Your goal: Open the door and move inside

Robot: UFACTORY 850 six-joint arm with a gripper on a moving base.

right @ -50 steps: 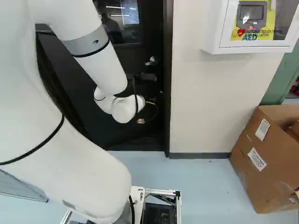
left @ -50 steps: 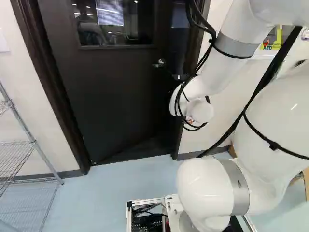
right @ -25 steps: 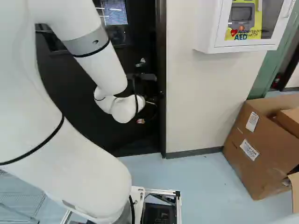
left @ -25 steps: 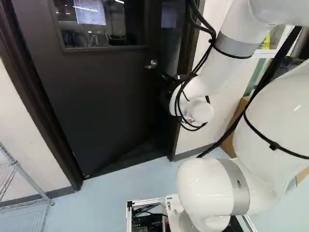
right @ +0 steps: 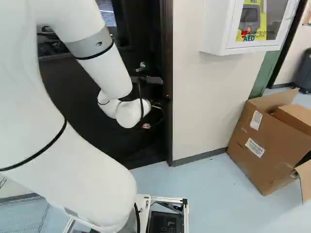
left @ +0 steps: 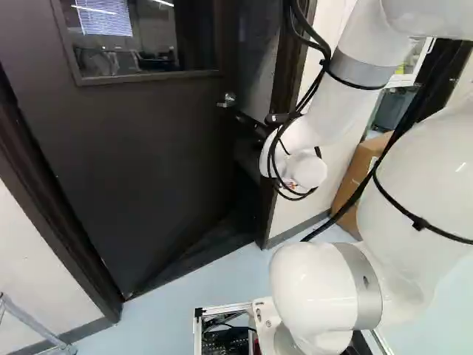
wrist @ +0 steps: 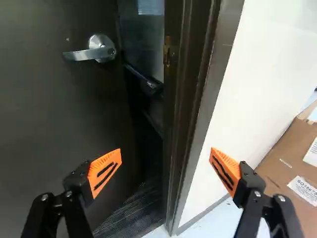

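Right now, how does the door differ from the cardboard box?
The door is dark, almost black, while the box is brown.
The door has a window and a metal handle; the box carries white labels.
The door stands upright in its frame, while the box sits on the floor.
Both are partly open: the door ajar, the box with flaps up.

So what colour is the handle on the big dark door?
The lever handle is shiny silver, and shows best in the wrist view.
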